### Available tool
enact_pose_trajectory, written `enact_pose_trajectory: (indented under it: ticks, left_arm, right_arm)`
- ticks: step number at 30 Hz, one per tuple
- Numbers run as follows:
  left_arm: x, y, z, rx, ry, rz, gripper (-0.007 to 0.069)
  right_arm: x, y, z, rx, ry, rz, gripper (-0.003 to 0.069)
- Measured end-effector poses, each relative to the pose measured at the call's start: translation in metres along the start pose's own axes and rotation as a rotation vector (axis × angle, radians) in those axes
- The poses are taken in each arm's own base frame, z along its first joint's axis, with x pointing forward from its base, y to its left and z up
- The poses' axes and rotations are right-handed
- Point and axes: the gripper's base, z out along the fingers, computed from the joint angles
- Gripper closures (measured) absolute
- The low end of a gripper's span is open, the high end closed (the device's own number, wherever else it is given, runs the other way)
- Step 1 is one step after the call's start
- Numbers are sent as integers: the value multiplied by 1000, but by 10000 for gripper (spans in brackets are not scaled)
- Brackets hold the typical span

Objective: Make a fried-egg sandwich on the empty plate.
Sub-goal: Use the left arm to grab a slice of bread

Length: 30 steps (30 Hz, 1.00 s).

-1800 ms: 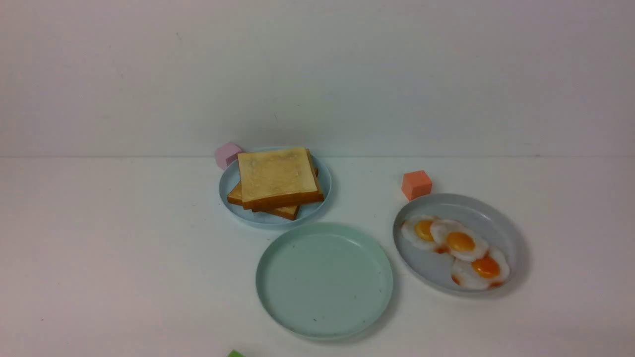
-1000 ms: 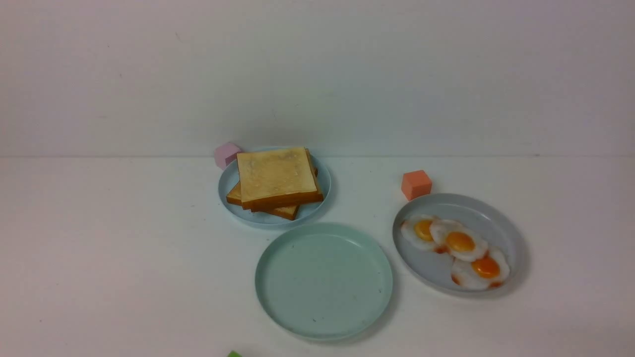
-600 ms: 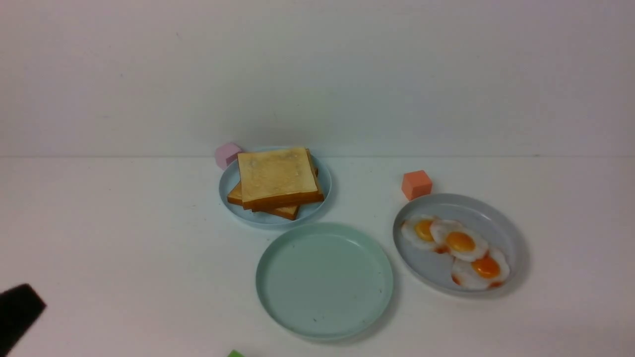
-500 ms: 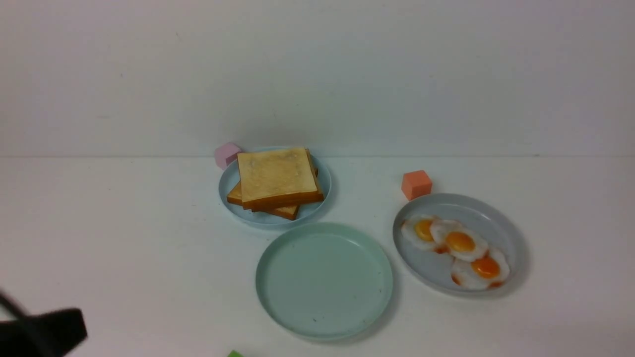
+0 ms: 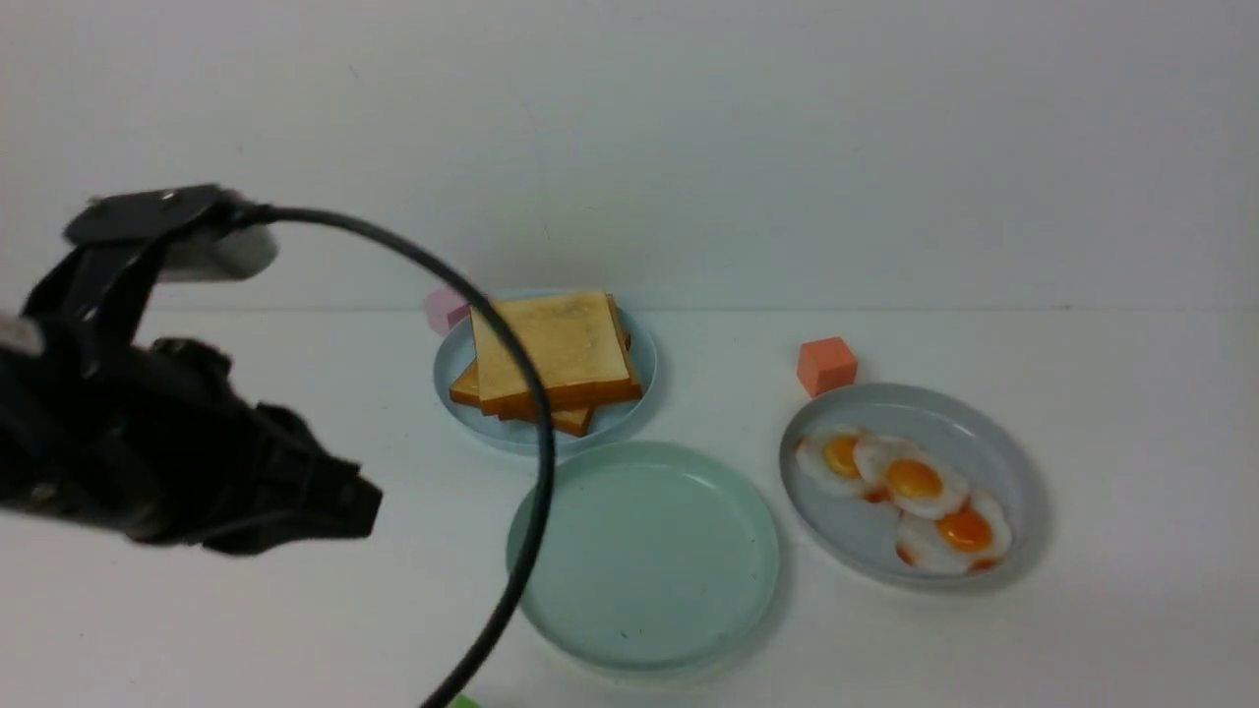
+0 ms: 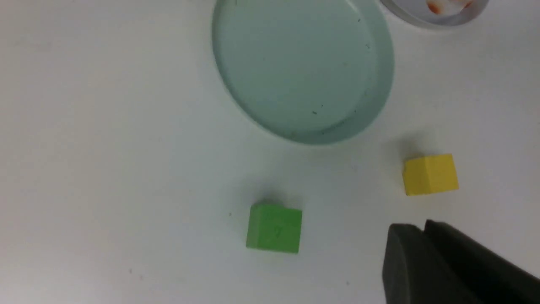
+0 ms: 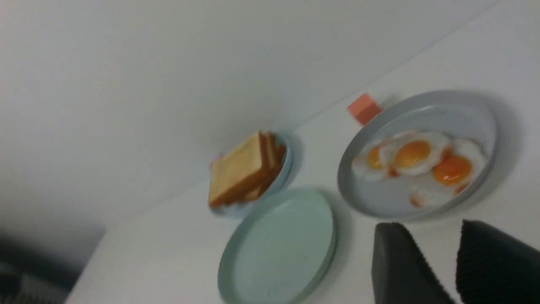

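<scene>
A stack of golden toast slices [image 5: 551, 359] lies on a small light-blue plate [image 5: 629, 413] at the back. The empty mint-green plate [image 5: 644, 556] sits in front of it. Three fried eggs [image 5: 910, 480] lie on a grey plate [image 5: 993, 442] to the right. My left gripper [image 5: 344, 506] hangs left of the mint plate; in the left wrist view it [image 6: 407, 230] is shut and empty, above bare table near the mint plate [image 6: 303, 67]. My right gripper [image 7: 430, 232] is open and empty, on the near side of the grey plate [image 7: 476, 126], and is out of the front view.
An orange cube [image 5: 826, 366] stands behind the grey plate and a pink cube [image 5: 445, 307] behind the toast plate. A green cube [image 6: 274, 228] and a yellow cube [image 6: 430, 174] sit on the table in front of the mint plate. My left arm's cable [image 5: 531, 413] arcs across the toast.
My left arm has come into the front view from the lower left and risen to the left of the plates, its cable now crossing the toast. The plates and food have not moved.
</scene>
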Motion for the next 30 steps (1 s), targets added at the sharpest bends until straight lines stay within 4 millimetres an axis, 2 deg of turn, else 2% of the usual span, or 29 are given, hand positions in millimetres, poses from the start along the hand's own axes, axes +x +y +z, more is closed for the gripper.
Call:
enact_pose_trajectory:
  ticks: [1, 2, 5, 9, 13, 14, 16, 18, 20, 21, 22, 23, 24, 25, 26, 28, 29, 30]
  left_arm:
    - [-5, 1, 4, 2, 9, 5, 612]
    - [-17, 4, 15, 11, 32, 34, 638]
    - [-41, 6, 37, 21, 67, 99, 638]
    - [-71, 8, 68, 14, 97, 219, 638]
    - [-98, 16, 101, 18, 118, 295, 638]
    - [-107, 20, 114, 13, 122, 323, 638]
    - [-112, 24, 125, 9, 129, 348, 638]
    - [-119, 34, 150, 0, 152, 438, 624]
    - [-123, 42, 171, -1, 169, 525, 573]
    - [-126, 47, 184, -9, 162, 577, 516]
    - [-126, 48, 184, -12, 159, 585, 507]
    - [-130, 54, 198, -36, 133, 617, 436]
    - [-130, 54, 199, -35, 135, 620, 426]
    - [-133, 61, 213, -69, 96, 638, 328]
    - [-133, 62, 214, -73, 92, 639, 319]
    - [-132, 71, 233, -110, 55, 646, 204]
    - [-132, 71, 234, -112, 54, 647, 198]
    - [-129, 76, 245, -121, 57, 646, 168]
  right_arm:
    - [-4, 5, -2, -4, 32, -31, 433]
    - [-21, 24, -8, -8, 164, -136, 462]
    - [-48, 47, -12, -17, 366, -285, 540]
    - [-84, 74, -17, -89, 488, -442, 652]
    - [-103, 89, -15, -131, 560, -560, 665]
    - [-107, 92, -14, -138, 579, -591, 665]
    - [-108, 93, -12, -146, 590, -607, 665]
    - [-107, 93, -10, -145, 607, -626, 665]
    - [-107, 92, -9, -141, 610, -634, 665]
    - [-107, 92, -9, -138, 609, -638, 664]
    - [-107, 92, -9, -137, 609, -639, 664]
    - [-108, 91, -9, -131, 610, -643, 662]
    - [-108, 91, -9, -131, 611, -643, 662]
    - [-107, 91, -9, -128, 613, -645, 660]
    - [-107, 91, -9, -128, 613, -645, 660]
    - [-107, 90, -10, -126, 625, -646, 659]
    - [-107, 90, -10, -126, 625, -646, 658]
    - [-106, 90, -10, -125, 629, -647, 657]
